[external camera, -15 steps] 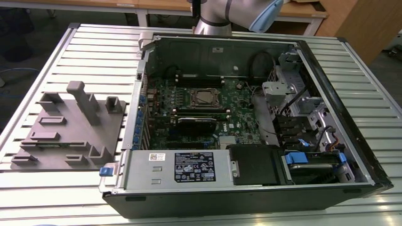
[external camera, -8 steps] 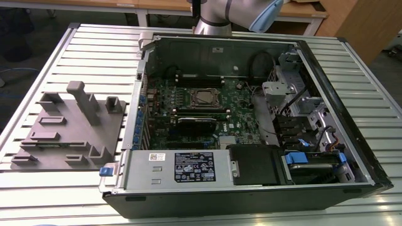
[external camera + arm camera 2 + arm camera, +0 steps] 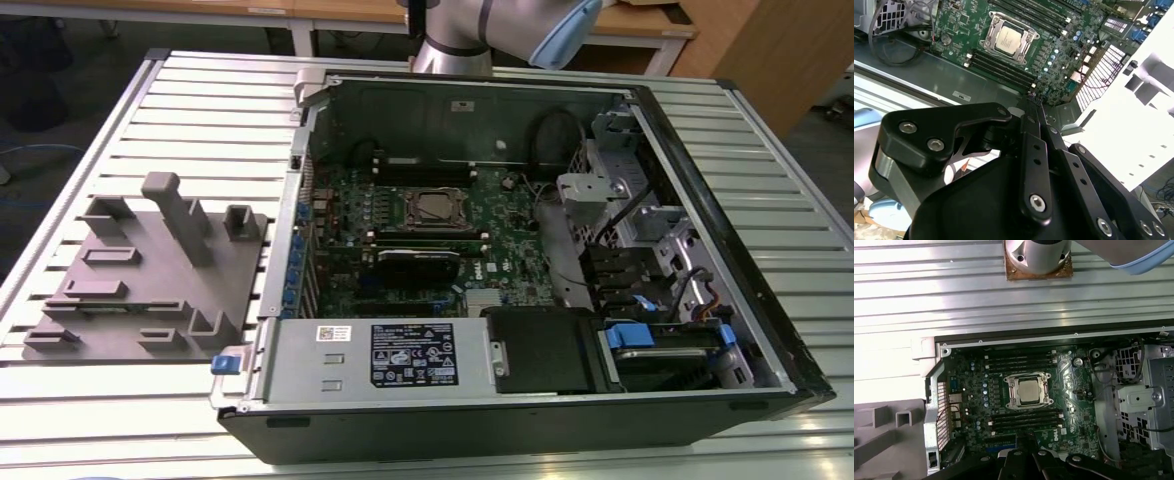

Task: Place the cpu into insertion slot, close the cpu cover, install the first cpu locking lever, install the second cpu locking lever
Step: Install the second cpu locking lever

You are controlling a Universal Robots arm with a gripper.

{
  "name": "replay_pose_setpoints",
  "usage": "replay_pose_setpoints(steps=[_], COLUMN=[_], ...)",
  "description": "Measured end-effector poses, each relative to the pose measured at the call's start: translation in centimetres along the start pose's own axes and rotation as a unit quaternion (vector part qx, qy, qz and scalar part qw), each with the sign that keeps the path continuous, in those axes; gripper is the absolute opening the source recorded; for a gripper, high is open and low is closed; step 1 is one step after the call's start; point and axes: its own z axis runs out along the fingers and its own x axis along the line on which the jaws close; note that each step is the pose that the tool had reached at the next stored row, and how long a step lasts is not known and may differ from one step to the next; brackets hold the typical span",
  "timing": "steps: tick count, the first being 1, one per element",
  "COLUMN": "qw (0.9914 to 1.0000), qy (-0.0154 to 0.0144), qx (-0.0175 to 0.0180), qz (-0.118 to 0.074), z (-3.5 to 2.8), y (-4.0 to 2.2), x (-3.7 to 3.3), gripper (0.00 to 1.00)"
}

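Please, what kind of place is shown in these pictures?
Probably a robotics lab or test workshop. An open computer case lies on a ribbed aluminium table, with a grey fixture block beside it. The robot arm's base is bolted to that table, and wooden desks stand behind.

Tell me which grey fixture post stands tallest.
The flat-topped post near the back of the grey fixture, on the exterior view's left. It rises well above the short blocks and brackets around it.
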Motion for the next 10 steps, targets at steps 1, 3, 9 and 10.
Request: replay_pose_setpoints(steps=[1,3,9,10], qw=[1.00000,1.00000,1.00000,1.00000], qy=[0.0001,0.0002,0.0003,0.0003], qx=[-0.0002,-0.0015,-0.0014,-0.0014], qz=[0.000,0.000,0.000,0.000], z=[0.01,0.09,0.59,0.76], y=[0.00,0.00,-0.05,-0.06], x=[0.00,0.00,0.04,0.05], gripper=[0.10,0.10,0.10,0.10])
